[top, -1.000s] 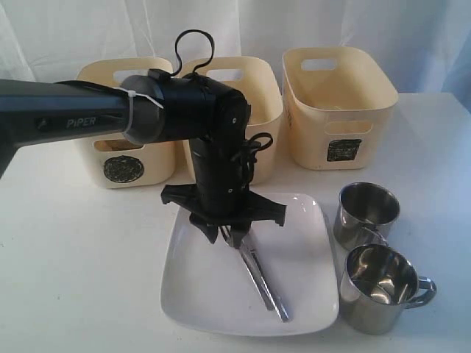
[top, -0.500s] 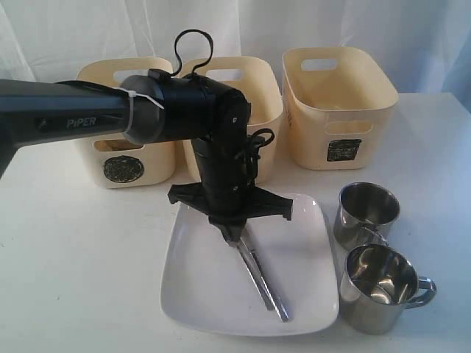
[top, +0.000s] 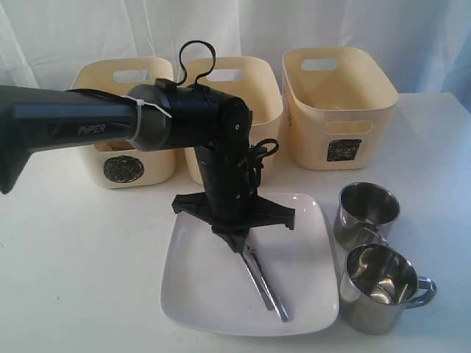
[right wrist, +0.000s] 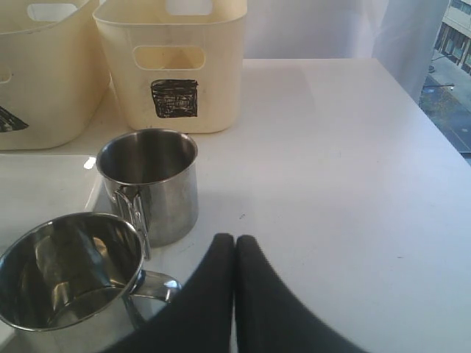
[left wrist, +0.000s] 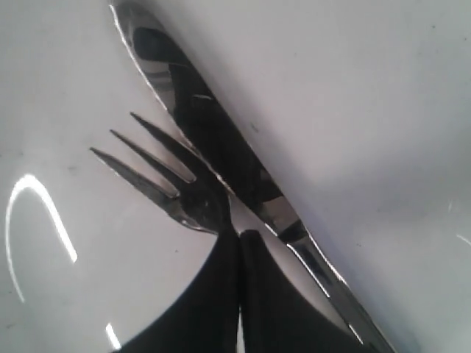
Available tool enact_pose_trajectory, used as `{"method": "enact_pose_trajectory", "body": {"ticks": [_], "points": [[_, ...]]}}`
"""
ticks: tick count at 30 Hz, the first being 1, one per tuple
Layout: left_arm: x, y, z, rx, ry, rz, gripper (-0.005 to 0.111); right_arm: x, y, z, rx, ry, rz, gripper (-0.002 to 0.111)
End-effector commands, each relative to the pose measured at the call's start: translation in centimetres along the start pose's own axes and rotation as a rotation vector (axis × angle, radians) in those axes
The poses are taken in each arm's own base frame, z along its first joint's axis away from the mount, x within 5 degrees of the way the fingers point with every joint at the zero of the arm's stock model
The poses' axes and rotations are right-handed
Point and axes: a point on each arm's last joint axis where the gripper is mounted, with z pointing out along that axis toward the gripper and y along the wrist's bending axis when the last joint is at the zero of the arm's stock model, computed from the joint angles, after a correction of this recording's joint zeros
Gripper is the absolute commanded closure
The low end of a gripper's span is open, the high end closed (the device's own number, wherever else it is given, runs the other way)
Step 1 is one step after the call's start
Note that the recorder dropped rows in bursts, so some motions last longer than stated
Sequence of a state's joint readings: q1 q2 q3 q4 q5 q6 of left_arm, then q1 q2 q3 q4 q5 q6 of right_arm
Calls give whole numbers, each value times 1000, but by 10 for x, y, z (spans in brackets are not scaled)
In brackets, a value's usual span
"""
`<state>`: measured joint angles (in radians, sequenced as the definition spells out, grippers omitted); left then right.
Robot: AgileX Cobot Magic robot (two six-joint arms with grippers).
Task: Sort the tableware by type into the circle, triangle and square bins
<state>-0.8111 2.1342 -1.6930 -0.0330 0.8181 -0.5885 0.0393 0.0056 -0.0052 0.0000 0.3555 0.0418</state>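
The large white square plate (top: 199, 287) lies in front of the bins with a steel fork (left wrist: 176, 191) and a steel knife (left wrist: 221, 147) side by side on it. My left gripper (top: 239, 246) points down over the plate. In the left wrist view, the left gripper (left wrist: 239, 235) is shut on the fork's neck, with the tines sticking out past the tips and the knife just beside. Two steel handled mugs (top: 366, 213) (top: 379, 287) stand right of the plate. My right gripper (right wrist: 235, 239) is shut and empty over bare table, near the mugs (right wrist: 158, 184) (right wrist: 66, 279). Bowls, spoon and chopsticks are not in sight.
Three cream bins stand in a row at the back: the circle-marked bin (top: 121, 121) on the left, a middle bin (top: 257, 103) partly behind my left arm, and the square-marked bin (top: 338, 103) on the right. The table's right edge runs near a window.
The left gripper's fingers, spread wide a second ago, have come together on the fork. The left arm has shifted slightly right and lower. The cutlery, plate and mugs lie where they were.
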Motion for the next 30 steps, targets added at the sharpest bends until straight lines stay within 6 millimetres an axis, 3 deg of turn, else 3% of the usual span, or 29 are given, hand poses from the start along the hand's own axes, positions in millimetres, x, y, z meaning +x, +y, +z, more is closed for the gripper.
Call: {"method": "enact_pose_trajectory", "body": {"ticks": [1,30], "points": [[3,-3,6,37,38,14,107,0,0,0,-1,-14,-4,108],[-2,-15,4,166,-22,60,107,0,0,0,-1,-14,-4,108]]}}
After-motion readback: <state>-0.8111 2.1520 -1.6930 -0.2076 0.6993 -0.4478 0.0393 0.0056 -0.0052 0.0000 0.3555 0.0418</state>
